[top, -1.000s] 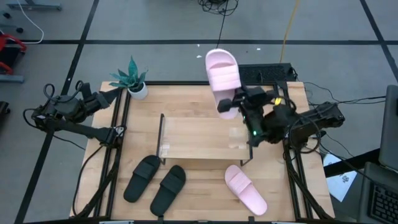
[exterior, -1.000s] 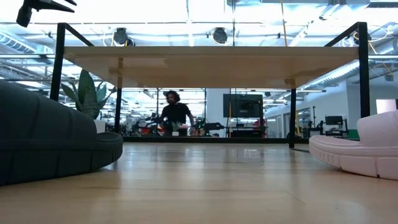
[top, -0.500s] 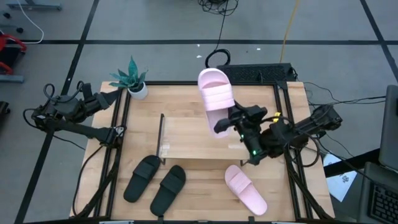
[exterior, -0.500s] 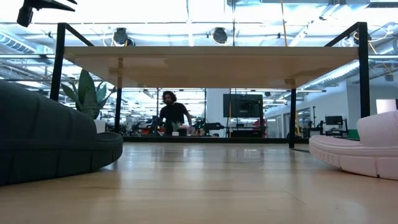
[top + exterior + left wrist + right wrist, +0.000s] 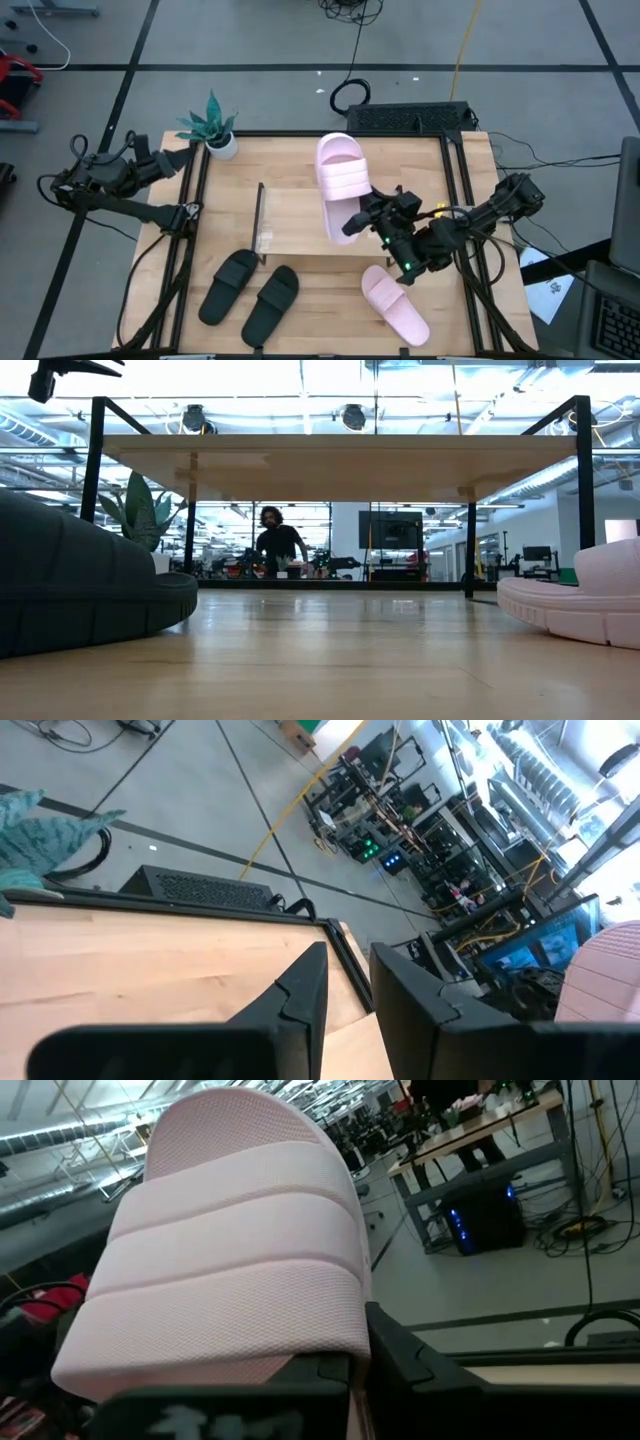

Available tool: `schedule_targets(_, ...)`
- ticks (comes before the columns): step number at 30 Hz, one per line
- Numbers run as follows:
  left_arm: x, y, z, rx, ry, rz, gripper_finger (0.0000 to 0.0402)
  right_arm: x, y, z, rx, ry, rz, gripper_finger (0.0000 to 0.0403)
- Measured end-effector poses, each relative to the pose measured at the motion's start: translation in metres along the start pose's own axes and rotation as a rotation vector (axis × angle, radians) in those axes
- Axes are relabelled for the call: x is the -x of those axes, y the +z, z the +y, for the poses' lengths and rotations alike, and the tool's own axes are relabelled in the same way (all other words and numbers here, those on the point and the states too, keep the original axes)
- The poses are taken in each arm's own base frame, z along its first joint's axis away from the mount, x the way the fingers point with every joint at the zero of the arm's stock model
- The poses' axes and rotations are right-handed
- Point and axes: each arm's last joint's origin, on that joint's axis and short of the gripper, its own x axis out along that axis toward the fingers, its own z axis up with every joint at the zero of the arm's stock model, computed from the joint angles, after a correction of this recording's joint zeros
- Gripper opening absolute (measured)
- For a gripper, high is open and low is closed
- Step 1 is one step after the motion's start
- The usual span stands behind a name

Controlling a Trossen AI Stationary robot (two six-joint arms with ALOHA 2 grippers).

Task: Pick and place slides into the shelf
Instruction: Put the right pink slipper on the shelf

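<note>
High view: my right gripper [image 5: 362, 222] pinches the heel end of a pink slide [image 5: 341, 186], carried over the shelf [image 5: 300, 222]'s right half. Long axis runs roughly bench front to back, toe pointing away, tilted up. Second pink slide [image 5: 394, 304] and black pair [image 5: 250, 292] lie on the bench [image 5: 300, 160] in front. Left gripper [image 5: 80, 180] waits over the bench's back left corner.

Low view: space under the shelf board [image 5: 330, 455] holds nothing.

Right wrist view: foam looks light, springy, textured, so I judge an edge pinch holds.

Left wrist view: fingers [image 5: 300, 1000] slightly spread, holding nothing.
</note>
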Motion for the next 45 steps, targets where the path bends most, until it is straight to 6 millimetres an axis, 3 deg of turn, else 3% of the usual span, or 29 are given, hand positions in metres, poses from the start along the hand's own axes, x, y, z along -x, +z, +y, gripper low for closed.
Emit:
schedule_targets(6,0.000,-0.001,-0.001,0.004,-0.024,0.039,0.0076,0.006,-0.001,0.000,-0.046,0.015,0.009,0.0000)
schedule_targets(10,-0.001,-0.002,-0.002,-0.019,-0.035,0.061,0.0076,0.007,-0.012,-0.005,-0.093,0.017,0.011,0.0000)
schedule_targets(16,-0.012,-0.009,-0.025,-0.191,-0.188,0.151,0.0076,0.007,-0.032,-0.015,-0.155,0.017,0.011,0.0000)
schedule_targets(25,-0.048,-0.035,-0.071,-0.383,-0.421,0.239,0.0076,0.006,-0.055,-0.030,-0.204,0.016,0.011,0.0000)
schedule_targets(34,-0.087,-0.068,-0.103,-0.365,-0.528,0.292,0.0077,-0.003,-0.079,-0.047,-0.279,0.137,0.023,0.0000)
schedule_targets(40,-0.110,-0.089,-0.121,-0.300,-0.638,0.315,0.0088,-0.017,-0.080,-0.046,-0.224,0.220,0.028,0.0000)
schedule_targets(45,-0.124,-0.101,-0.131,-0.196,-0.689,0.322,0.0130,-0.017,-0.066,-0.050,-0.108,0.213,0.045,0.0000)
